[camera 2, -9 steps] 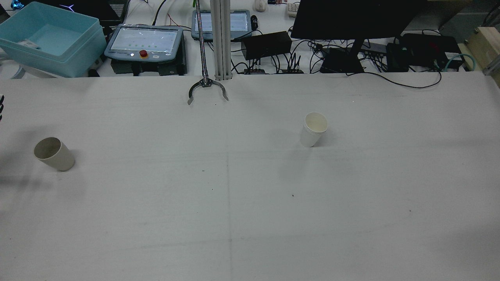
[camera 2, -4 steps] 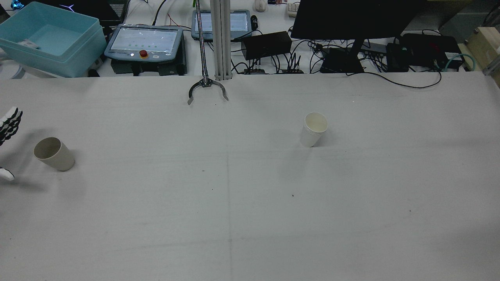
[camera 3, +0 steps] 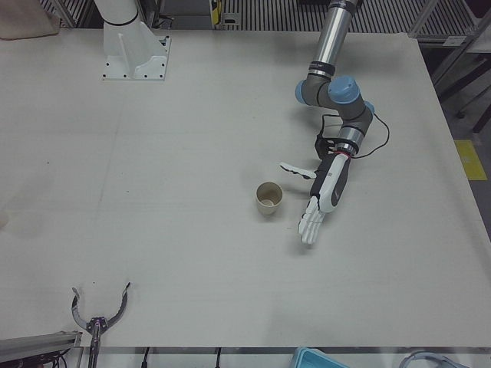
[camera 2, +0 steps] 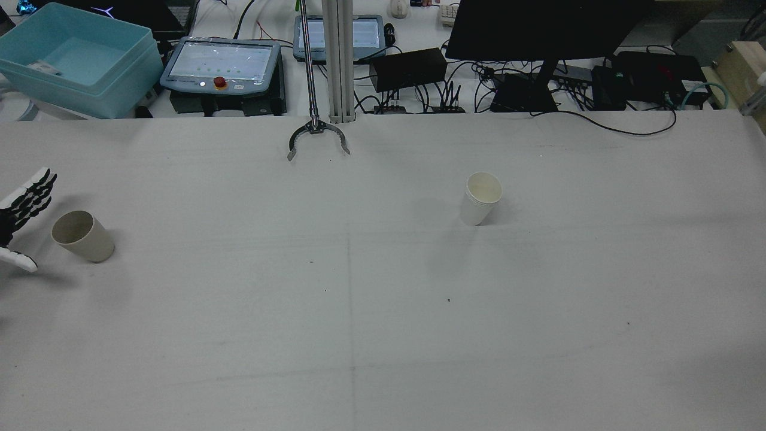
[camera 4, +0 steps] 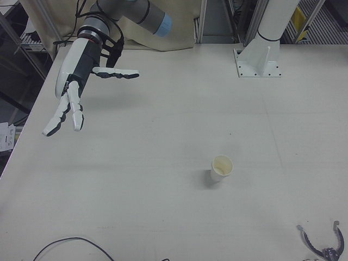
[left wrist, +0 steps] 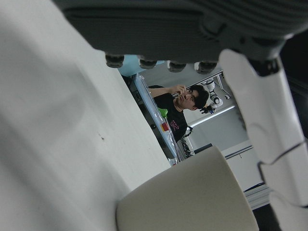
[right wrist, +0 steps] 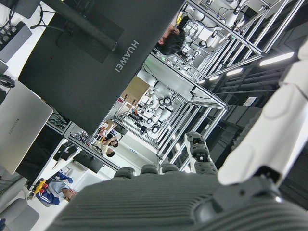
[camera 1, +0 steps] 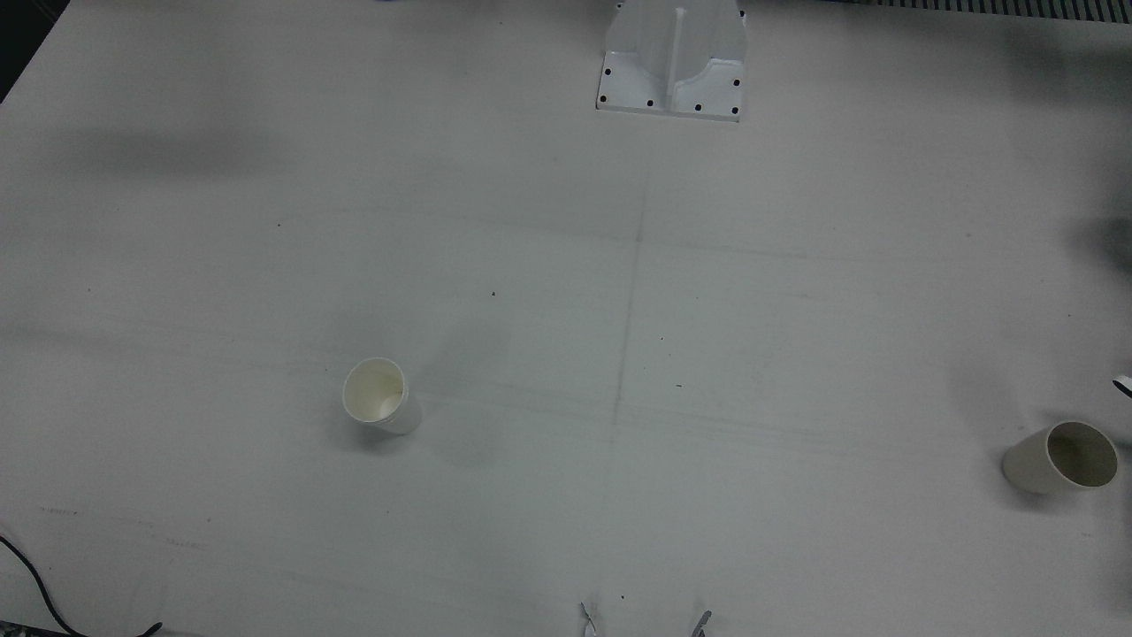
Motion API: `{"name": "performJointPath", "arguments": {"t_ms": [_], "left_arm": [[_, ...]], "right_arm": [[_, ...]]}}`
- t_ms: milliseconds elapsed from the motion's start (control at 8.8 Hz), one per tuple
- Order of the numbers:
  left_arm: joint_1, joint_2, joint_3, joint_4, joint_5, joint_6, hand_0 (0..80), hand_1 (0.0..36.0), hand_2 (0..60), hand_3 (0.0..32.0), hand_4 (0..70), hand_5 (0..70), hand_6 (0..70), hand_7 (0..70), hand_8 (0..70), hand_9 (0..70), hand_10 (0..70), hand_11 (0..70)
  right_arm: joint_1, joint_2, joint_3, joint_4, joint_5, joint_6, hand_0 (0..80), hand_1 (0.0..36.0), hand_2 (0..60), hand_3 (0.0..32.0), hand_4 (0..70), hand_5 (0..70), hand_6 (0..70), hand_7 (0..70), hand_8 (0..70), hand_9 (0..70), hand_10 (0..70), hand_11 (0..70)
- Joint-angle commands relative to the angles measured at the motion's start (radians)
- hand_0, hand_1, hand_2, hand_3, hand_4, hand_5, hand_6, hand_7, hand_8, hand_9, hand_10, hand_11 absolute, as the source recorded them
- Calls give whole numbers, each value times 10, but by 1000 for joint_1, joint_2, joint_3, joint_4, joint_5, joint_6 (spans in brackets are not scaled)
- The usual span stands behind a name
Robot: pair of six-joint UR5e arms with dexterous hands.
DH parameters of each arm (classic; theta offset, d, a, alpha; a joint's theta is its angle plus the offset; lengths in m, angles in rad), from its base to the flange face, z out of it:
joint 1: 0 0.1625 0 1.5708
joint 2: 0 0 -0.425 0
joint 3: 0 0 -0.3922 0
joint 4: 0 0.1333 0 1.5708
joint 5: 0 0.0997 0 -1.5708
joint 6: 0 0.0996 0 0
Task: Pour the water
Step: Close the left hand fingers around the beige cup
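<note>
A beige cup (camera 2: 82, 235) stands upright near the left edge of the table; it also shows in the front view (camera 1: 1061, 458), the left-front view (camera 3: 268, 198) and, close up, the left hand view (left wrist: 192, 197). My left hand (camera 3: 326, 192) is open just beside it, fingers spread and apart from the cup; it enters the rear view (camera 2: 21, 203) at the left edge. A white paper cup (camera 2: 480, 197) stands right of centre and also shows in the right-front view (camera 4: 221, 167). My right hand (camera 4: 76, 81) is open and empty, raised far from that cup.
A metal grabber tool (camera 2: 317, 134) lies at the table's far edge. An arm pedestal (camera 1: 672, 62) stands at the robot's side. A blue bin (camera 2: 78, 57), tablets and a monitor (camera 2: 538, 30) stand beyond the table.
My left hand has come in from the left edge of the rear view and moved closer to the beige cup. Both cups have stayed where they were.
</note>
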Motion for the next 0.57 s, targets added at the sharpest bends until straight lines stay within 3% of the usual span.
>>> {"name": "performJointPath", "arguments": {"t_ms": [0, 341, 455], "left_arm": [[54, -13, 3, 8, -14, -57, 485, 133, 0, 98, 37, 0, 0, 30, 0, 0, 11, 33], [63, -46, -1, 38, -18, -54, 505, 155, 0, 116, 28, 0, 0, 21, 0, 1, 10, 34], [63, -56, -4, 45, -17, -54, 508, 160, 0, 106, 35, 0, 0, 20, 0, 3, 11, 36]], "right_arm": [[-14, 3, 0, 0, 0, -6, 414, 74, 20, 0, 18, 29, 0, 0, 1, 0, 0, 0], [-13, 1, 0, 0, 0, -5, 416, 73, 19, 0, 20, 31, 0, 0, 1, 0, 0, 0], [-13, 0, 0, 0, 0, -5, 415, 73, 19, 0, 20, 31, 0, 0, 1, 0, 0, 0]]}}
